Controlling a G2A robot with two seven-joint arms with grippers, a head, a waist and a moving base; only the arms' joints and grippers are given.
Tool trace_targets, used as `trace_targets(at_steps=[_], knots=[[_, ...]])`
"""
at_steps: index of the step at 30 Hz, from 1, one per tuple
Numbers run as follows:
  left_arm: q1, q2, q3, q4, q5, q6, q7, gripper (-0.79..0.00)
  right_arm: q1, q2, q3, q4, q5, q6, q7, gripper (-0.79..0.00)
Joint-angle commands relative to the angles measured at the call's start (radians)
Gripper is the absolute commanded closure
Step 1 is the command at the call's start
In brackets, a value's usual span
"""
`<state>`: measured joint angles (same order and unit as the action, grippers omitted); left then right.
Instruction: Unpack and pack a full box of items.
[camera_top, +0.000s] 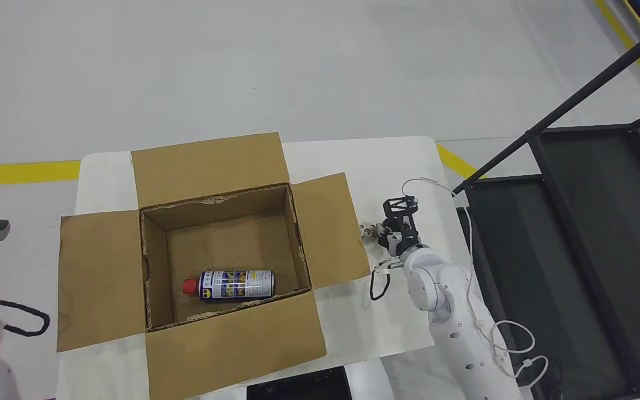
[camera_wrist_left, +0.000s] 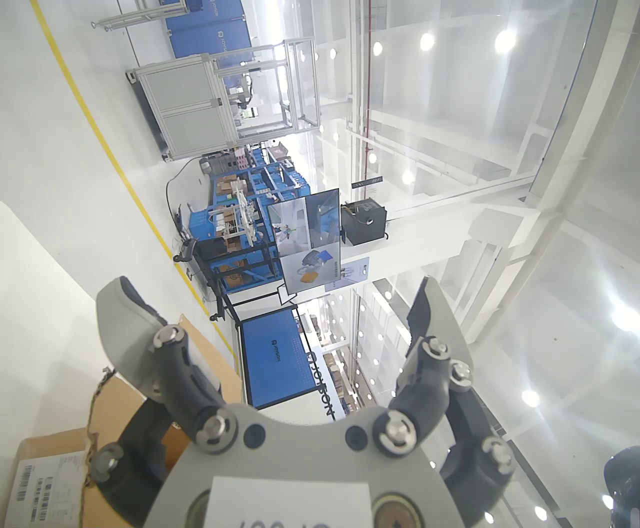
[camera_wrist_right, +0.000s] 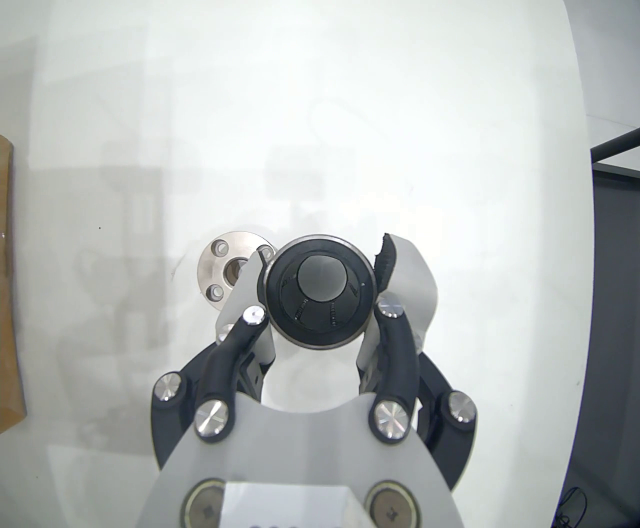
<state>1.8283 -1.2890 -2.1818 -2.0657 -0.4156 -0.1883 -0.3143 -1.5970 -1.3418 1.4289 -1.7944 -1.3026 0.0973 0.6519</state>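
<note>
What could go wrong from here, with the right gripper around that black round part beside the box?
The right gripper grips the black round part by its curved sides, so it might slip or twist. The metal flange lies right beside one finger and could get knocked. The box's side flap lies between the gripper and the opening; a low carry may snag it.

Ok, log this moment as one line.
right pincer: shut on black knob | left pincer: open | box: open, spray can inside | flange: on table
</note>
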Motion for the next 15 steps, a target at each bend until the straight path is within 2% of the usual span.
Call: trace_targets(at_steps=[1,4,13,15], knots=[[0.0,0.0,0.0,0.0,0.0,0.0,0.0,-0.785,0.0,0.0,-0.001,0.003,0.003,-0.001,-0.002,-0.037],[0.0,0.0,0.0,0.0,0.0,0.0,0.0,-0.785,0.001,0.001,-0.002,0.008,0.006,0.001,-0.005,-0.065],[0.0,0.0,0.0,0.0,0.0,0.0,0.0,-0.785,0.004,0.002,-0.008,0.016,0.014,0.003,-0.012,-0.234],[0.0,0.0,0.0,0.0,0.0,0.0,0.0,-0.785,0.003,0.002,-0.008,0.017,0.016,0.004,-0.013,-0.249]])
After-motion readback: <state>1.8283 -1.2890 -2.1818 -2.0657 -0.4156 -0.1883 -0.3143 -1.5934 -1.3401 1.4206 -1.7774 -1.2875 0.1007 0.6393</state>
